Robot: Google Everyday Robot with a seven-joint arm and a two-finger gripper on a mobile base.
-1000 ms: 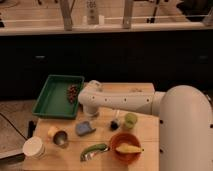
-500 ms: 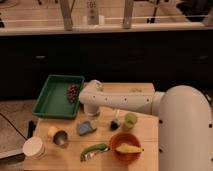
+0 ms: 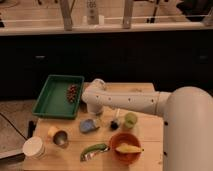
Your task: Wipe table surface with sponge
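The table surface (image 3: 145,131) is a light tan wooden top of planks. The sponge (image 3: 89,125) is small, flat and blue-grey, and lies on the table left of centre, just in front of the green tray. My white arm reaches in from the right. Its wrist bends down at the tray's right edge. The gripper (image 3: 95,112) hangs just above and behind the sponge, close to it; I cannot tell whether they touch.
A green tray (image 3: 52,100) with dark grapes (image 3: 73,93) sits at back left. An orange bowl (image 3: 125,149) holding a yellow item, a green cup (image 3: 130,120), a green vegetable (image 3: 94,150), a metal cup (image 3: 61,138) and a white container (image 3: 34,147) stand around the front.
The wrist end of the arm has shifted very slightly to the right. The sponge has moved slightly to the right; the other items have not moved.
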